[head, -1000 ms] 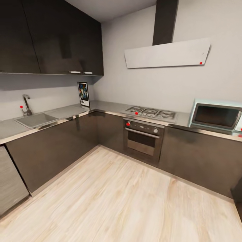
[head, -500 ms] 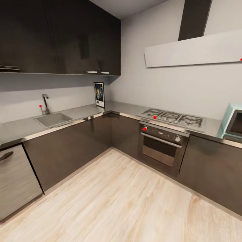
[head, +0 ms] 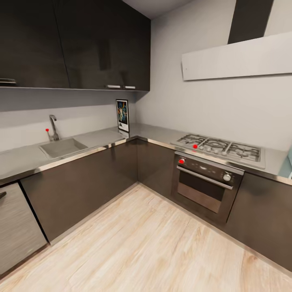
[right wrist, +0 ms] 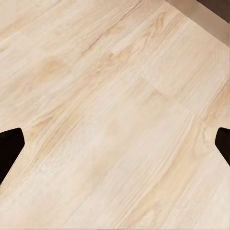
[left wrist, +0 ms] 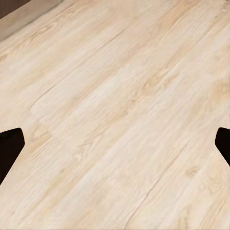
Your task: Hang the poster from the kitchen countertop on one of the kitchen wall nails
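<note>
Nearest to me, my left gripper (left wrist: 115,143) hangs over the pale wood-plank floor (left wrist: 120,96); its two dark fingertips (left wrist: 8,148) sit at opposite edges of the wrist view, spread wide, with nothing between them. My right gripper (right wrist: 115,143) is likewise spread wide and empty above the same light, grained boards, its black fingertips (right wrist: 9,148) far apart.

From the head view, the floor (head: 154,243) runs in long blond planks up to the dark, smooth cabinet fronts (head: 81,182). A built-in oven (head: 205,188) with a steel handle and a glossy glass door sits below a gas hob (head: 221,148) of black grates on a steel plate.

The kitchen countertop (head: 24,156) is a matte grey L with a shiny steel front edge; a rectangular inset sink (head: 63,147) and a curved metal tap (head: 53,126) lie on its left run.

Farthest, in the inner corner, the poster (head: 123,115) stands upright on the countertop against the wall, a thin black-framed rectangle with colourful artwork. Above it hang glossy dark wall cabinets (head: 81,44); a flat pale extractor hood (head: 239,59) slants over the hob.
</note>
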You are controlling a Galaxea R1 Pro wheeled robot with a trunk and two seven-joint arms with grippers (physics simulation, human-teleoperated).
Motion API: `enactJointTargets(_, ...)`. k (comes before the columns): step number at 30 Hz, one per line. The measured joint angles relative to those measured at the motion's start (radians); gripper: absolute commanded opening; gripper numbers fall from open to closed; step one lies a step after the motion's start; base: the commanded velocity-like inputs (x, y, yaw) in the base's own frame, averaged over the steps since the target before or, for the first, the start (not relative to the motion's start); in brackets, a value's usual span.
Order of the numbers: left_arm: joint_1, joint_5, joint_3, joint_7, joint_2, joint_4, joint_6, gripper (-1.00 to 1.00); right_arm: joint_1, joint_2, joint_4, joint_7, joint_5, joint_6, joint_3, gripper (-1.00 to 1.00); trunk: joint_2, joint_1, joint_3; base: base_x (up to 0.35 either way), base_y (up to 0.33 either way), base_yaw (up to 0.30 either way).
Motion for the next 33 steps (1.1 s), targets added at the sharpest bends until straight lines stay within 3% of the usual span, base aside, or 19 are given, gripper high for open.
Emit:
enactJointTargets(9,0.0,0.0,0.003,0.0,0.0,0.0,-0.001,1.0,0.0,0.001,0.0,0.0,0.0,0.0,0.0,1.0,0.0,0.0,0.0,0.335,0.008,0.0)
enactJointTargets(33,0.0,0.0,0.009,-0.001,0.0,0.0,-0.002,1.0,0.0,0.001,0.0,0.0,0.0,0.0,0.0,1.0,0.0,0.0,0.0,0.335,0.123,0.0)
